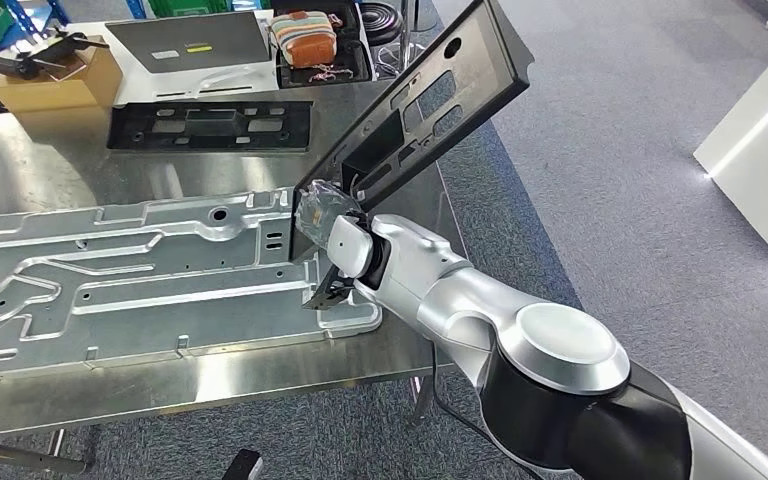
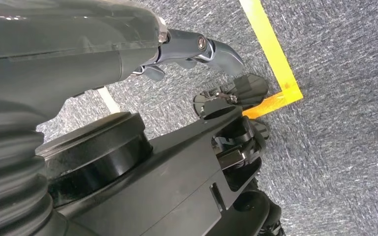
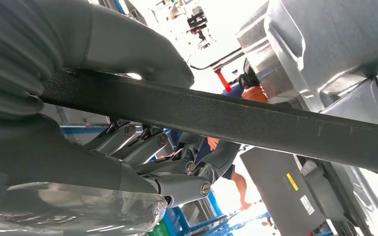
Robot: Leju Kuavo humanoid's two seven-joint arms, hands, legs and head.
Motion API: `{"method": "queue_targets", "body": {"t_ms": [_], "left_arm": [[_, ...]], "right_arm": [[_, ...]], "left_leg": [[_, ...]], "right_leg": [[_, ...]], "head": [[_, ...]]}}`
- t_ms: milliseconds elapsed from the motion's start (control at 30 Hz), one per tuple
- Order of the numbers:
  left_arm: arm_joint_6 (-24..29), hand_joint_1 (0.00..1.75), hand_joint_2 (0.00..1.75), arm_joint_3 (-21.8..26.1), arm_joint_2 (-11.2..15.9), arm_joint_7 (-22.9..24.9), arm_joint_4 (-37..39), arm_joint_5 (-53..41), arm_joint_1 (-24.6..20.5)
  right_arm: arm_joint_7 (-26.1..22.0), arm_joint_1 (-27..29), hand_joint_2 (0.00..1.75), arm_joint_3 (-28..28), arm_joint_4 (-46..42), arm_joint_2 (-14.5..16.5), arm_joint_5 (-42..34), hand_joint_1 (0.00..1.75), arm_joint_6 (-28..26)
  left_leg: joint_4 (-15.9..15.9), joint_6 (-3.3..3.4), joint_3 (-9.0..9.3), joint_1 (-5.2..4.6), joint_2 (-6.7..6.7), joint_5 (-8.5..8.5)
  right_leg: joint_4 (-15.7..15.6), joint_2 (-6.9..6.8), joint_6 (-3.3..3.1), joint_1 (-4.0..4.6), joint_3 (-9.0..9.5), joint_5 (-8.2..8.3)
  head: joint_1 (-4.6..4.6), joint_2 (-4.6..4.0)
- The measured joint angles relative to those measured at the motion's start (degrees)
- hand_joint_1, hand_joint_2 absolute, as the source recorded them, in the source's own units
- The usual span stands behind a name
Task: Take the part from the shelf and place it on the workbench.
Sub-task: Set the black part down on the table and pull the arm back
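Black and perforated, the long panel part point(image 1: 430, 95) is held tilted above the right end of the steel desk point(image 1: 50, 165), its lower end gripped by the right hand point(image 1: 332, 228) and its upper end projecting up and out past the desk edge. In the right wrist view the thumb is seen over one face of the part's edge point(image 3: 216, 115) and the fingers point(image 3: 177, 182) curled beneath it, so the part is firmly grasped.

Risks are judged as follows. The grip is taken at one end only, so the long free end acts as a lever; twisting or slipping in the hand is possible during lowering. The lower corner is close above the silver stamped panel point(image 1: 130, 275) lying on the desk, and a strike or scrape on it is likely if the descent is not controlled. If released in the present position, part of the piece may overhang the desk edge and tip to the floor.

The right arm is extended forward with the elbow bent and the wrist turned inward. The left hand point(image 2: 197, 49) hangs over the carpet, with nothing held; its fingers appear loosely curled.
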Motion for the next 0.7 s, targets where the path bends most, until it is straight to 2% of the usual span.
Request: {"method": "queue_targets", "body": {"t_ms": [133,233,333,467,567,700], "left_arm": [[0.08,0.00,1.75,0.01,-0.06,0.24,0.00,-0.05,0.00],[0.16,0.00,1.75,0.01,-0.13,0.32,0.00,-0.09,-0.01],[0.20,0.00,1.75,0.01,-0.30,-0.04,0.00,-0.37,0.01],[0.33,0.00,1.75,-0.06,-0.51,-0.31,0.00,-1.18,0.07],[0.35,0.00,1.75,-0.19,-0.62,-0.31,0.00,-1.33,0.02],[0.52,0.00,1.75,-0.31,-0.78,-0.26,0.00,-1.71,-0.17]], "right_arm": [[0.45,1.02,1.75,-0.25,0.49,0.00,-1.09,1.75,-2.56],[1.93,2.13,1.75,-2.11,1.07,0.00,-5.07,1.75,-6.52],[1.98,3.77,1.75,-7.41,1.75,-0.02,-13.72,1.75,-13.02],[-1.91,5.96,1.75,-18.06,2.28,-0.06,-22.71,1.75,-20.88],[-4.28,7.62,1.75,-23.34,2.48,-0.06,-23.64,1.75,-23.27],[-5.95,9.43,1.75,-27.39,2.75,-0.09,-23.25,1.75,-24.60]], "left_leg": [[0.00,0.00,0.00,0.00,0.01,0.00],[0.00,-0.01,0.01,0.00,0.04,0.00],[0.00,0.00,0.00,0.01,0.05,0.00],[0.00,0.00,0.00,0.00,0.04,0.00],[0.00,0.00,0.00,0.00,0.04,0.00],[0.00,0.00,-0.02,0.00,0.04,-0.01]], "right_leg": [[0.00,0.00,-0.02,0.01,0.00,-0.02],[0.00,0.03,-0.02,0.01,-0.02,-0.01],[0.00,0.03,-0.02,0.01,-0.04,-0.01],[0.00,0.02,-0.02,0.01,-0.03,-0.01],[0.00,0.03,-0.02,0.00,-0.03,-0.01],[0.00,0.02,-0.02,0.00,-0.05,-0.02]], "head": [[0.00,0.00],[0.00,0.00],[0.00,0.00],[0.00,0.00],[0.00,0.00],[0.00,0.00]]}}
